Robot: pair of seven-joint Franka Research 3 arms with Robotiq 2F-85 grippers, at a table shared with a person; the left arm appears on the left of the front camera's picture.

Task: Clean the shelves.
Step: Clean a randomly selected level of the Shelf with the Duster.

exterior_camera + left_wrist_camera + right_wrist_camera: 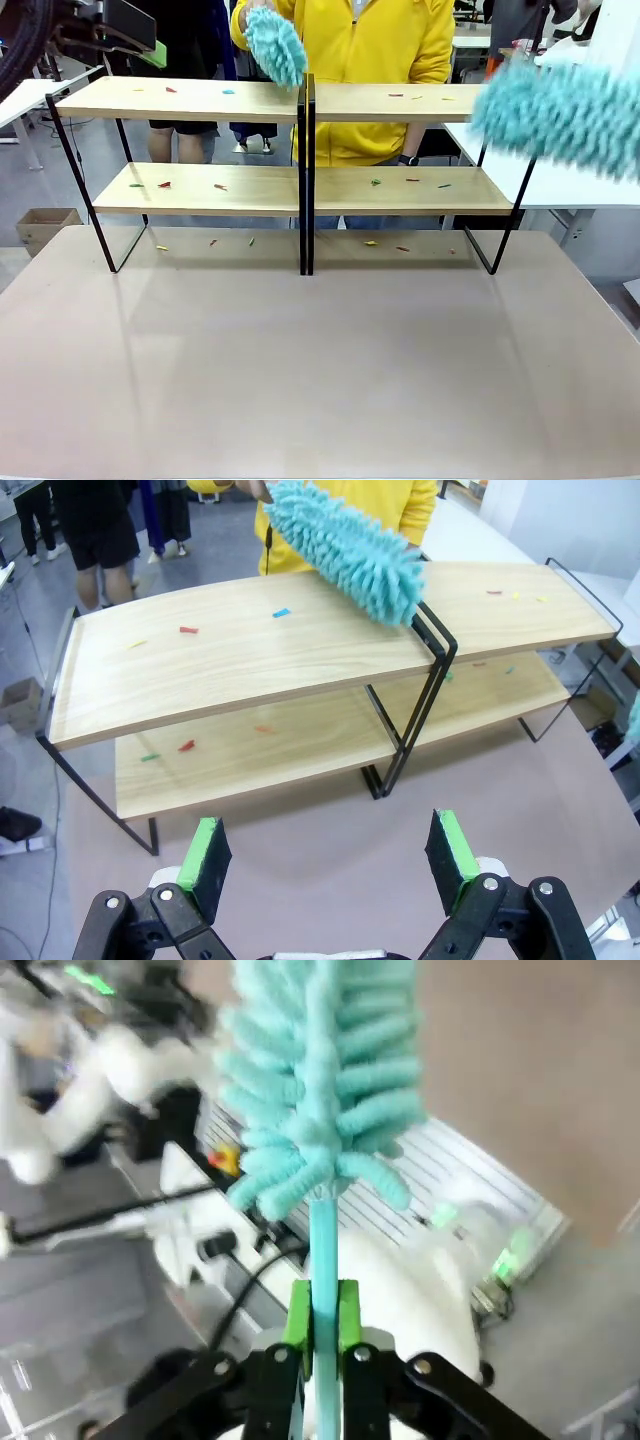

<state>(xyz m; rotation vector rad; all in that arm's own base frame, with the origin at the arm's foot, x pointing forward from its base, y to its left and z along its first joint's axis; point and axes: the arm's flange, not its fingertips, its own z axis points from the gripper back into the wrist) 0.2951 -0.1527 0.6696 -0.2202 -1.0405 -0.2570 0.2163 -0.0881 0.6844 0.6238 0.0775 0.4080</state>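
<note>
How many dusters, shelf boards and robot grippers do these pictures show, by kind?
Teal dusters: 2, person's duster and robot's duster.
Shelf boards: 4, left upper board, left lower board, right upper board and right lower board.
Grippers: 2, left gripper and right gripper.
Total: 8.

The shelves (200,190) are viewed head-on and level from the robot's side by the front view, across the tabletop (320,360), with a person (380,50) behind them. The shelves (250,640) and the person's duster (275,45) (345,550) are shared with the left wrist view, which is set nearer and higher, above its own spread jaws. The right wrist view is aimed very closely along a second duster (320,1090) (565,115), which is blurred at the front view's right edge.
</note>
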